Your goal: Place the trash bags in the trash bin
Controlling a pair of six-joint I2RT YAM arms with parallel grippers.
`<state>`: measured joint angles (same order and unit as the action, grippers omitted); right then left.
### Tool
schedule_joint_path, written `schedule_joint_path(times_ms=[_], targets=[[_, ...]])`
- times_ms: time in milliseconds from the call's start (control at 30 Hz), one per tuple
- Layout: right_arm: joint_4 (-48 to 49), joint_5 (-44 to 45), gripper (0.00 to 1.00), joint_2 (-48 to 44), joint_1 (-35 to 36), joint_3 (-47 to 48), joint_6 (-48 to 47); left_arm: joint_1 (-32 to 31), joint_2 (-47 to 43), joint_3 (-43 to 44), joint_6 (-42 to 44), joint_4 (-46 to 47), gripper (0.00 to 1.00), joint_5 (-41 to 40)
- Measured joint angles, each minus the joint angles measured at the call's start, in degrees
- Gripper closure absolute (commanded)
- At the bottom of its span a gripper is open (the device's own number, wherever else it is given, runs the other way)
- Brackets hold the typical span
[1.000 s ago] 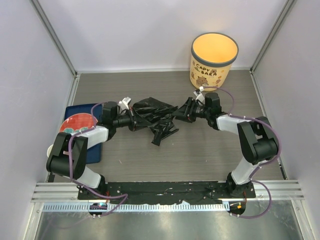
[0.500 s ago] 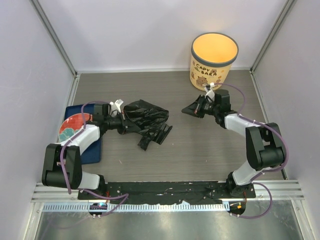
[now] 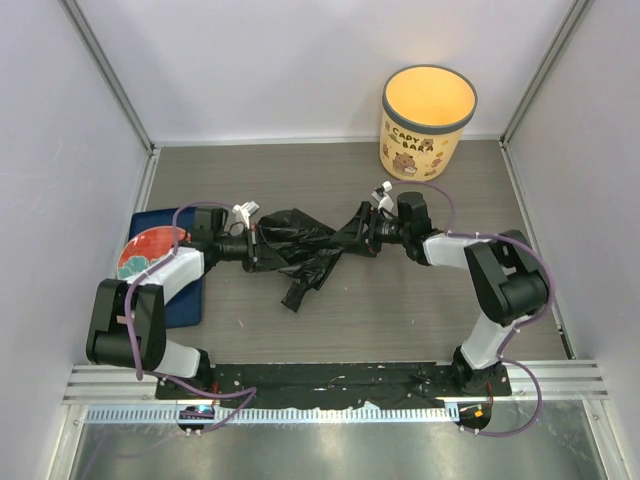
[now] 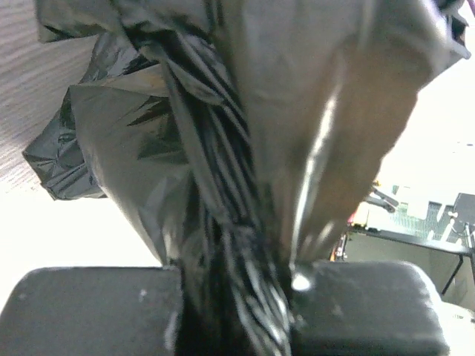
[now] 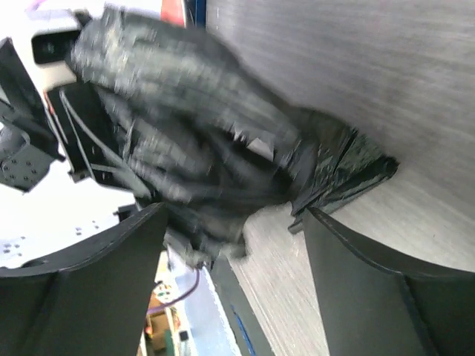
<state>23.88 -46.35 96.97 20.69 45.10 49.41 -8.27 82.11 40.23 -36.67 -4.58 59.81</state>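
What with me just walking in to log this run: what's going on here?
Two robot arms are working a crinkly glossy black plastic trash bag held above the grey wood-grain table. The left hand is clamped on one end of the film. The right hand is at the other end, fingers spread around the film without pinching it. The cream-yellow cylindrical trash bin stands upright at the far right; nothing black shows inside.

A crumpled, glossy black trash bag [image 3: 300, 240] is held bunched and stretched sideways above mid-table, a loose tail trailing toward the near edge. The trash bin [image 3: 420, 142], a cream-yellow cylinder with a dark rim and capybara cartoons, stands upright at the far right, well apart.
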Motion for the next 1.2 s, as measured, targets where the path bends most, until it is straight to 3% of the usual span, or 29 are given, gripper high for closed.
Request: schedule_joint_path(times_ms=[200,333,433,467,533,633,933,1200], targets=[[9.5,-2.0,0.17,8.2,-0.9,3.1,7.2,-0.4,1.6,4.3,12.5,-11.2,1.00,4.0],[18.7,-5.0,0.26,10.2,-0.8,3.9,13.6,-0.6,3.7,8.0,22.7,-20.8,1.00,6.1],[25.3,-7.0,0.51,10.8,-0.7,3.8,18.7,-0.6,4.6,9.2,26.8,-24.7,1.00,7.2],[27.0,-7.6,0.77,10.8,-0.6,3.7,20.0,-0.6,4.8,9.4,27.7,-25.5,1.00,7.4],[29.8,-8.8,0.99,10.8,-0.5,3.4,21.5,-0.6,5.0,9.8,29.4,-27.2,1.00,7.6],[28.2,-10.0,0.99,10.1,-1.1,2.7,20.5,-0.6,5.0,10.8,31.6,-29.7,1.00,7.7],[-1.0,-4.4,0.99,0.5,-11.1,9.9,0.0,1.0,2.6,11.6,35.1,-34.0,1.00,1.7],[-10.7,-1.4,0.99,-3.4,-12.9,11.6,-8.2,1.1,2.4,11.6,37.0,-35.2,1.00,-2.3]])
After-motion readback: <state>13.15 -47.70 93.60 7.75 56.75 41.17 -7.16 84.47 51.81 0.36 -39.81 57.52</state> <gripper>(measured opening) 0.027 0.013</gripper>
